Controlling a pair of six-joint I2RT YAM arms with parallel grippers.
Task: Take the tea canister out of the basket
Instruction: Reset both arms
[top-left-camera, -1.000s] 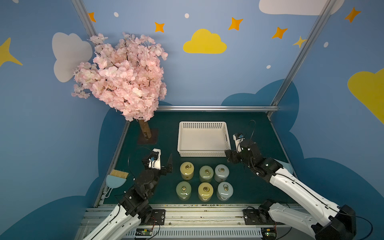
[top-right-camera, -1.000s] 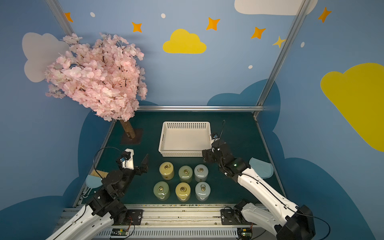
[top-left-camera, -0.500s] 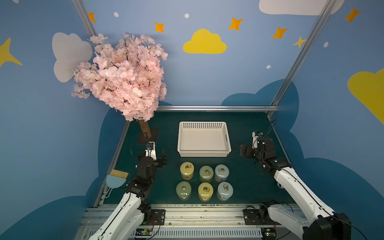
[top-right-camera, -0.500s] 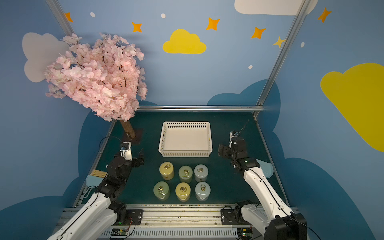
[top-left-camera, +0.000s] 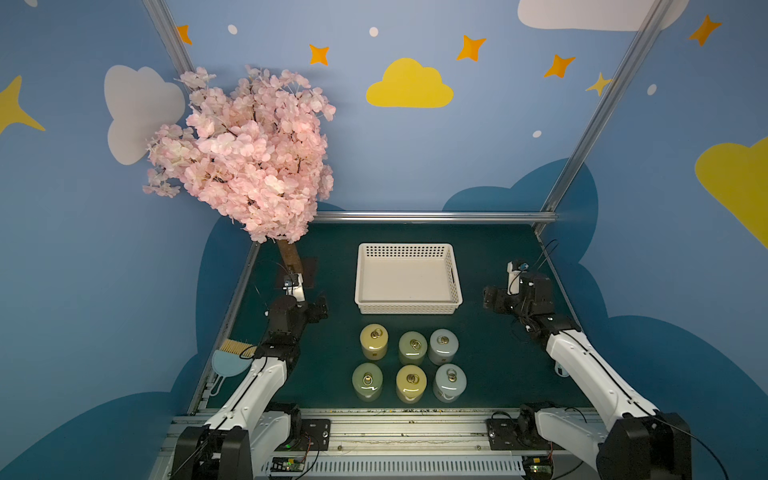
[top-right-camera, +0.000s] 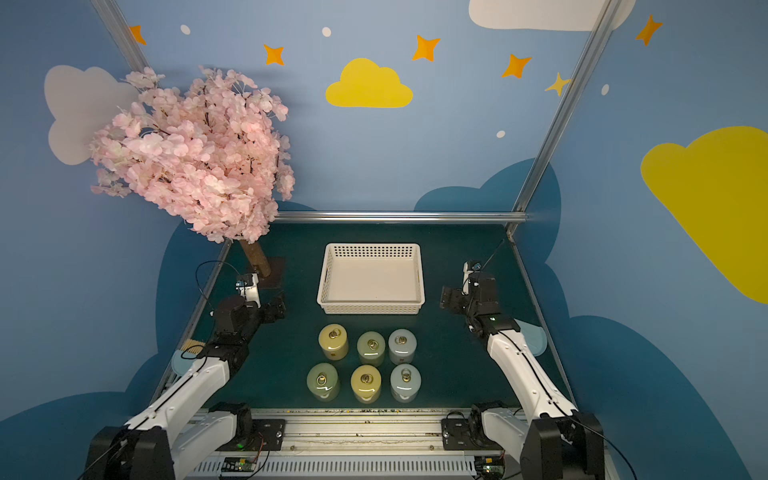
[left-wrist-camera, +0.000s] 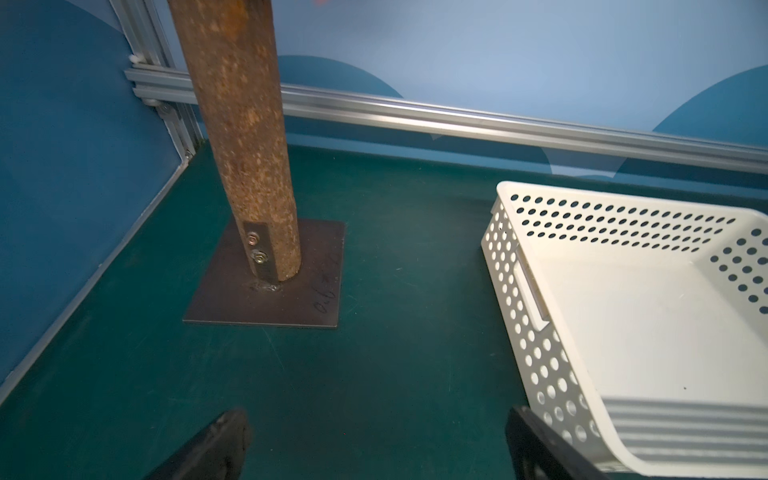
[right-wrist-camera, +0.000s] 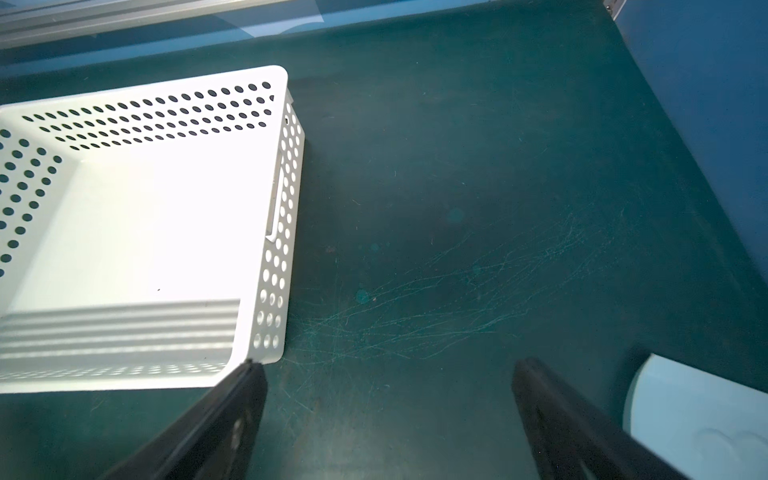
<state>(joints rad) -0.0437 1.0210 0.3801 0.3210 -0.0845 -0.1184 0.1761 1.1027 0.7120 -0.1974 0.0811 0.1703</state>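
- Left wrist view: the left gripper (left-wrist-camera: 374, 419) hangs low over the green mat (left-wrist-camera: 395, 249). Its jaws are spread wide with nothing between them, and it sits just beside the left wall of the basket (left-wrist-camera: 532, 332).
- Right wrist view: the right gripper (right-wrist-camera: 390, 368) is likewise spread and empty, at the basket's opposite side. One fingertip overlaps the basket corner in the picture; whether it touches cannot be told from this angle.
- Basket: its white floor is bare in both wrist views and both top views, so it holds no canister.
- Task's thing: the tea canisters (top-left-camera: 412, 348) stand upright on the mat, just in front of the basket on the robot's side, between the two arms.
- Count: six canisters in two rows of three, made up of two yellow, two green and two pale blue-grey, each lid with a ring pull. There is also one basket, two grippers, and one blossom tree (top-left-camera: 245, 158) bolted to a base plate (left-wrist-camera: 299, 299) at the far left.
- Judgement: with the basket empty, unloading looks finished.
- Judgement: the arms flank the basket with open jaws, probably to keep clear of the rows. The rows lie close to the near wall, which fits a short lift over the rim.
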